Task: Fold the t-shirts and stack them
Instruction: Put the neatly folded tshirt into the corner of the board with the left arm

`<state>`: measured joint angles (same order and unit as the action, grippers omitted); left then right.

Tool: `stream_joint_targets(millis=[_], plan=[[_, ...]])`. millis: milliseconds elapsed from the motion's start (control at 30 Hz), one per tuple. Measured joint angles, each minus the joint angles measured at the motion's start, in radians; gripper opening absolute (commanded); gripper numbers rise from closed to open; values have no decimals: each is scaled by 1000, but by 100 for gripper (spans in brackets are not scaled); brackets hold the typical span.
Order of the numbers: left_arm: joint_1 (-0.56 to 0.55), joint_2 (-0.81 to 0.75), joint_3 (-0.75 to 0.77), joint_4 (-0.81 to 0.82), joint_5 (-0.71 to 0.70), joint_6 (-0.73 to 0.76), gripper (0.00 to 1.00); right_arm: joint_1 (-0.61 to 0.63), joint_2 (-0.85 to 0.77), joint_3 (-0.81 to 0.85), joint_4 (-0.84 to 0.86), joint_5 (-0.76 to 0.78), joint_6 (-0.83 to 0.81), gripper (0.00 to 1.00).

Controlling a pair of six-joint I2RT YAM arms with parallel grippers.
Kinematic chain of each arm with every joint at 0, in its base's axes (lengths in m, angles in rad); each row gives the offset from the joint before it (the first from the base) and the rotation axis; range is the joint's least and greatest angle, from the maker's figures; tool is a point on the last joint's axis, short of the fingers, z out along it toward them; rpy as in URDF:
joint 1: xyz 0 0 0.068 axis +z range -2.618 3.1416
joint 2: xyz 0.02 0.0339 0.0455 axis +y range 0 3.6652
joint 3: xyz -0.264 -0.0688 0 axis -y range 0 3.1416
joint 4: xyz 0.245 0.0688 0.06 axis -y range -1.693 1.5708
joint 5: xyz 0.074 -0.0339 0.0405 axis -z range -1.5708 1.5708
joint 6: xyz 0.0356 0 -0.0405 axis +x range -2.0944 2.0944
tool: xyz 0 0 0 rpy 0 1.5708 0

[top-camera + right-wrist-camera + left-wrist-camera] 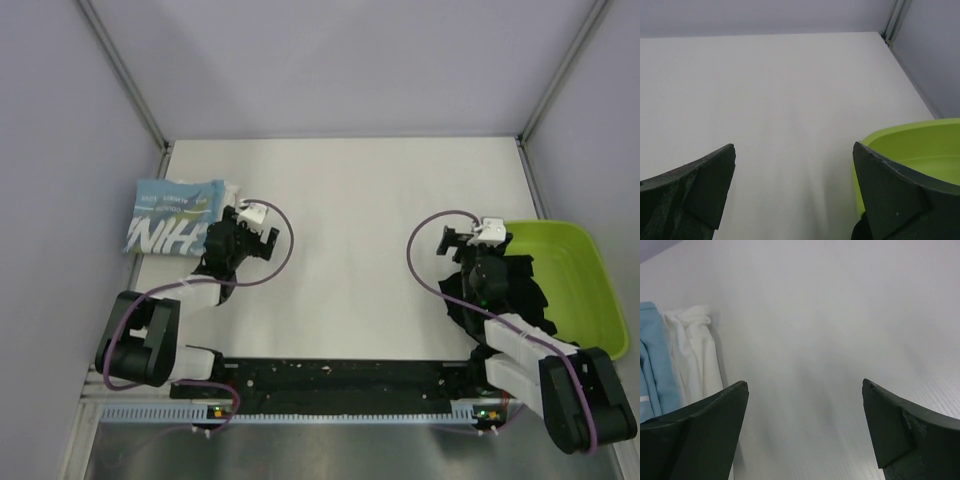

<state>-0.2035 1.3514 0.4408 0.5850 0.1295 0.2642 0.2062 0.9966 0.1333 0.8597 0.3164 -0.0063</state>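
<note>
Two shirts look done, one black shirt is left.

The blue shirt (168,215) lies folded at the left of the table (350,200), and the white shirt (232,192) peeks out beside it. The black shirt (528,288) sits bunched up by the green bin (585,265), under your right arm, and you must fold it next. Your left gripper (805,390) and right gripper (794,150) are wide open and hold nothing.

Black arms (148,340) with white links carry purple cables (289,240)
</note>
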Motion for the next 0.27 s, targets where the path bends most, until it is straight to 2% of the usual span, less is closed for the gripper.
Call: stream_joint_targets(millis=[267], plan=[[0, 0, -6, 53, 1, 0, 99, 0, 2, 0, 16, 21, -29, 99]])
